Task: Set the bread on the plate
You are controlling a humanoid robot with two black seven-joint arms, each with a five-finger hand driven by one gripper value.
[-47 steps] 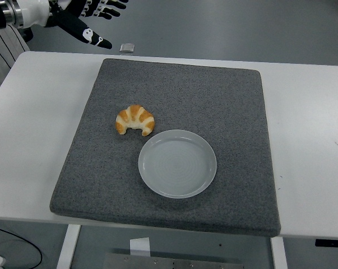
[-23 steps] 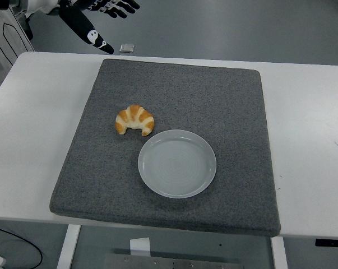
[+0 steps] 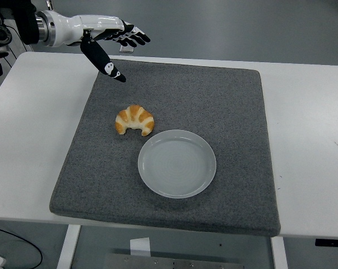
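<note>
A golden croissant (image 3: 135,120) lies on the grey mat (image 3: 174,84), left of centre. A pale round plate (image 3: 177,163) sits just to its lower right, apart from it. My left hand (image 3: 119,47) hovers over the mat's far left corner, above and behind the croissant. Its fingers (image 3: 134,38) are spread and the thumb (image 3: 104,61) points down toward the mat. It holds nothing. My right arm is out of view.
The mat lies on a white table (image 3: 309,123) with bare margins left and right. A small grey object (image 3: 126,49) lies beyond the table's far edge, partly behind my hand.
My left hand has moved from the top left corner down and to the right, out over the mat's far left corner. The croissant and plate have not moved.
</note>
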